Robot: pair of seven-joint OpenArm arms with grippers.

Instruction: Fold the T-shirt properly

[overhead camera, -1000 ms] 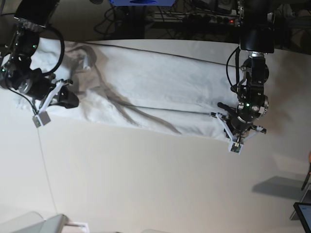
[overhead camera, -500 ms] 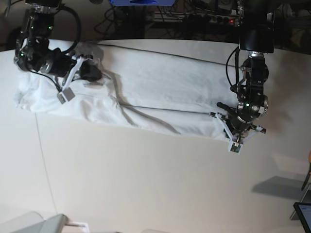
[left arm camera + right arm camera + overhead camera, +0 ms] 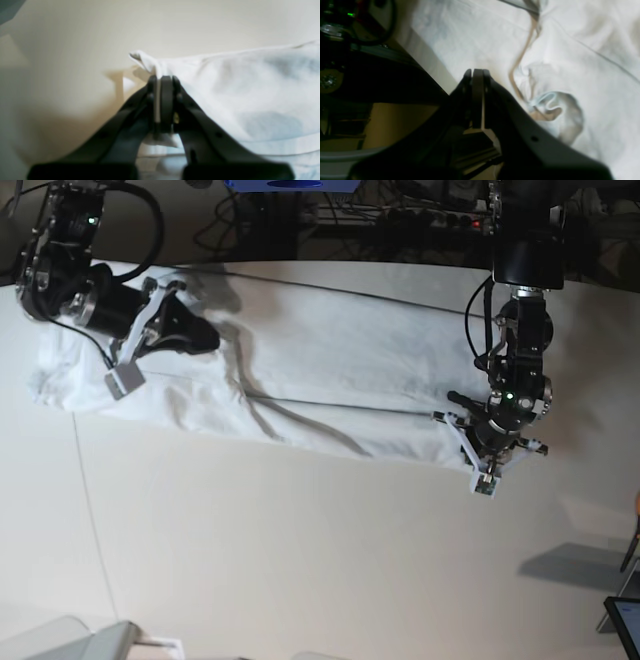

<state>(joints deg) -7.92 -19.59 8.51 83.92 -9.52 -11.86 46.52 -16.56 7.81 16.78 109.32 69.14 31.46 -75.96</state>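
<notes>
The T-shirt [image 3: 320, 370] is spread across the table's [image 3: 300, 560] upper half. Its lower-right corner is pinched in the closed left pincer [image 3: 478, 448], anchoring it; the right pincer [image 3: 205, 338], upper left, is closed on nothing visible.

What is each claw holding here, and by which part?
The left claw is shut on a corner edge of the T-shirt. The right claw is shut with nothing visibly between its jaws.

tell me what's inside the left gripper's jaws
A pinched corner of the white T-shirt sits between the shut jaws of the left gripper. How much cloth is caught deeper in is hidden by the fingers.
</notes>
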